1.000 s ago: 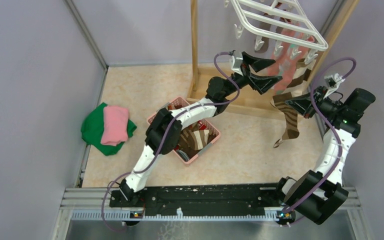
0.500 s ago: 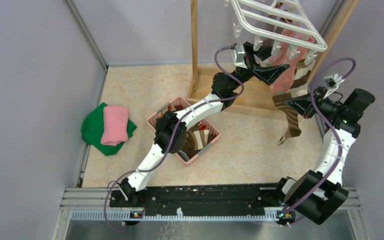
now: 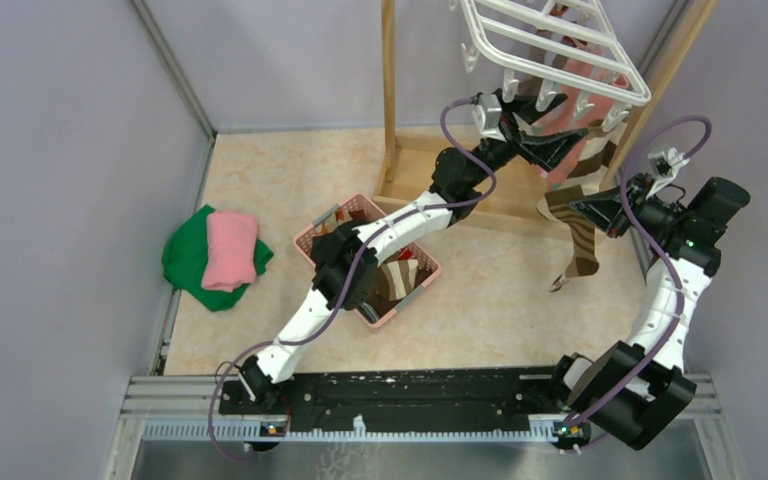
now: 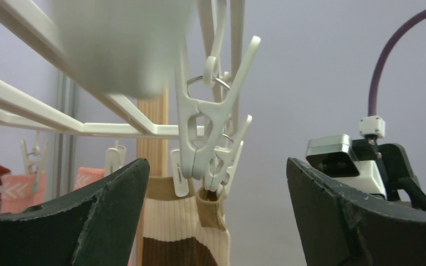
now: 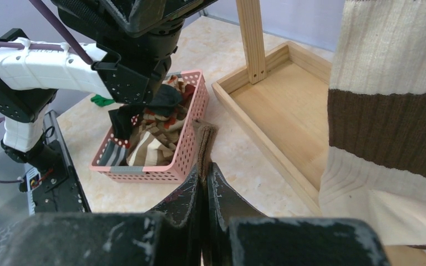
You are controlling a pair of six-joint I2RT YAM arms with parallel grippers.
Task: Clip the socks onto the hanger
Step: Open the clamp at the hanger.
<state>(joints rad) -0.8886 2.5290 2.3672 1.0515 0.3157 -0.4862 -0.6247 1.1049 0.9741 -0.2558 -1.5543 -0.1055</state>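
Reading from the left, I note the pink basket [image 5: 150, 165] holding further socks [image 5: 156, 139] (patterned ones, tangled together). My left gripper [image 4: 215, 166] stands spread wide, one finger on either side of a white clip [image 4: 197, 138] dangling under the hanger [image 3: 560, 45]. The striped sock [image 3: 581, 238] hangs just below that clip, and my right gripper [image 5: 204, 173] is pressed together on a brown edge of another sock.

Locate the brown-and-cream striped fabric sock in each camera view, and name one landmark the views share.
Top external: the striped sock hangs right of centre, below the white plastic hanger.
Left wrist: sock bottom centre, under white clips.
Right wrist: sock fills the right edge.
Landmark: light wooden stand, in all three.
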